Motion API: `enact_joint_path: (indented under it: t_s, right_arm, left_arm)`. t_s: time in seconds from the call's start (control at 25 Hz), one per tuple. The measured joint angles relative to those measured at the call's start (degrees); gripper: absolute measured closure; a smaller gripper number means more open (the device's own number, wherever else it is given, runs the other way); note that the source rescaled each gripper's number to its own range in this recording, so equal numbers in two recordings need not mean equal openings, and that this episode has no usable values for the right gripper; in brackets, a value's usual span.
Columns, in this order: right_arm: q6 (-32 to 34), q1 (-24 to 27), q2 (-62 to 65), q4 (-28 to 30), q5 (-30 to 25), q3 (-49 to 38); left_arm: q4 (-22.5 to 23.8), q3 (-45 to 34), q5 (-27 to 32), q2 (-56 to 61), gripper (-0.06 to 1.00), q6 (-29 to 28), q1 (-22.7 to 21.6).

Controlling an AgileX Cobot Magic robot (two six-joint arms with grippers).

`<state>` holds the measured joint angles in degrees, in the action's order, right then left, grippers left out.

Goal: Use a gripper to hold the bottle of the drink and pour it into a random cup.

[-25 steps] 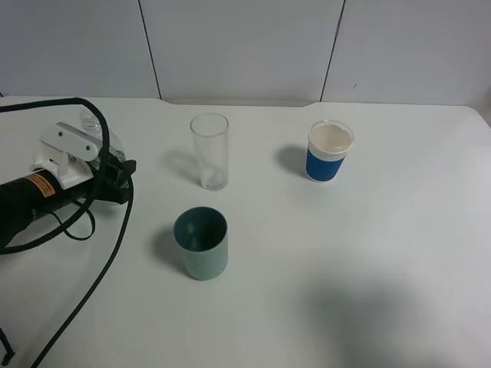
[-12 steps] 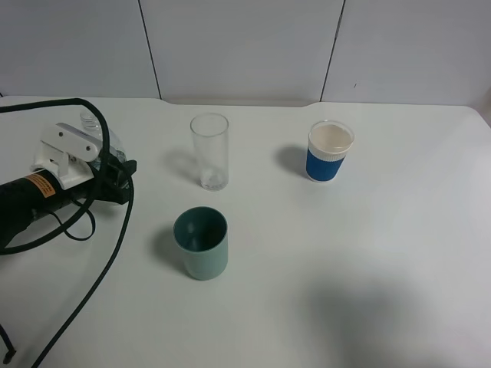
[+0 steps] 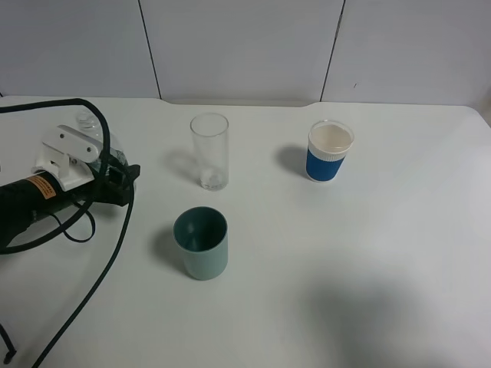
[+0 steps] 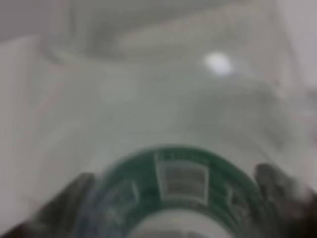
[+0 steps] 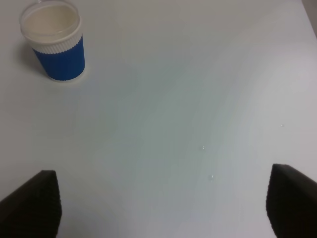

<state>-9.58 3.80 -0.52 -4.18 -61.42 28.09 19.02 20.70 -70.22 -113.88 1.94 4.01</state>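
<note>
Three drinking vessels stand on the plain white table (image 3: 368,253): one muted teal-green opaque cup (image 3: 201,242), one tall clear glass (image 3: 209,151) just behind it, and one blue-and-white paper cup (image 3: 330,151) well to the right of the teal cup. One small clear plastic bottle (image 3: 98,135) with a dark green label sits far left of the teal cup, between the black fingers of the robot's bulky left gripper (image 3: 90,157), whose black cable (image 3: 107,261) loops across the table. Grey wall panels rise behind. The label's white lettering is too blurred to read. Whether the left jaws clamp the bottle cannot be told. The right gripper (image 5: 161,206) stands wide apart, empty.
</note>
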Motion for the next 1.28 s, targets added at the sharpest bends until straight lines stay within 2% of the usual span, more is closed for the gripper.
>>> enact_joint_path:
  t_s: [0.04, 0.16, 0.28, 0.48, 0.8, 1.04, 1.16, 1.28]
  right_arm:
    - [0.00, 0.00, 0.00, 0.00, 0.00, 0.00]
    - [0.00, 0.00, 0.00, 0.00, 0.00, 0.00]
    - [0.00, 0.00, 0.00, 0.00, 0.00, 0.00]
    - [0.00, 0.00, 0.00, 0.00, 0.00, 0.00]
    - [0.00, 0.00, 0.00, 0.00, 0.00, 0.00]
    - [0.00, 0.00, 0.00, 0.00, 0.00, 0.00]
    - [0.00, 0.00, 0.00, 0.00, 0.00, 0.00]
    - [0.00, 0.00, 0.00, 0.00, 0.00, 0.00]
  left_arm:
    - [0.00, 0.00, 0.01, 0.17, 0.37, -0.50, 0.00]
    - [0.00, 0.00, 0.14, 0.74, 0.16, -2.33, 0.00]
    - [-0.30, 0.00, 0.14, 1.42, 0.08, -4.70, 0.00]
    - [-0.85, -1.21, 0.21, 2.20, 0.06, -6.36, 0.00]
    - [-2.80, -8.13, 0.50, 8.98, 0.05, -6.70, 0.00]
    - [-6.73, -14.14, 0.57, 17.93, 0.05, -6.93, 0.00]
    - [-9.62, -15.75, 3.03, 23.37, 0.05, -7.95, 0.00]
    - [-12.08, -15.92, 8.60, 29.77, 0.05, -9.27, 0.00]
